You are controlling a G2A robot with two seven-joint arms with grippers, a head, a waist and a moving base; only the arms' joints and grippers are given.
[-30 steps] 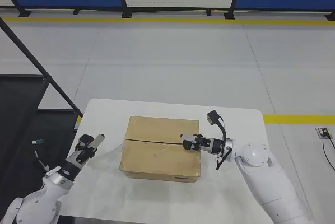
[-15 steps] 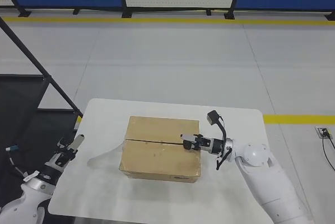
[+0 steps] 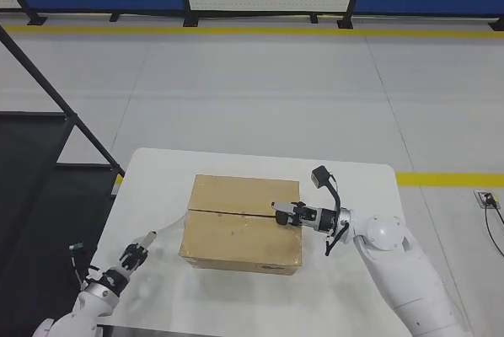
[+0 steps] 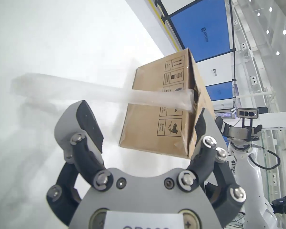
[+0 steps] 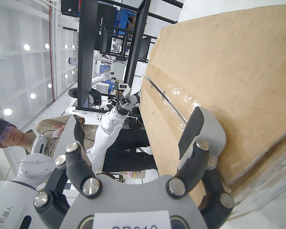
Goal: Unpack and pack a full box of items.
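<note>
While the right gripper (image 3: 279,211) braced the cardboard box (image 3: 235,240), fingers apart, the likewise spread left gripper (image 4: 143,111) probably needed to pinch the tape strip (image 4: 157,96) firmly.

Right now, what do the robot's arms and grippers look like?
The left arm and right arm are glossy white. The left gripper and right gripper each have a grey plate, black links with silver screws, and grey fingers with black pads. A black cable and small black camera sit at the right wrist.
</note>
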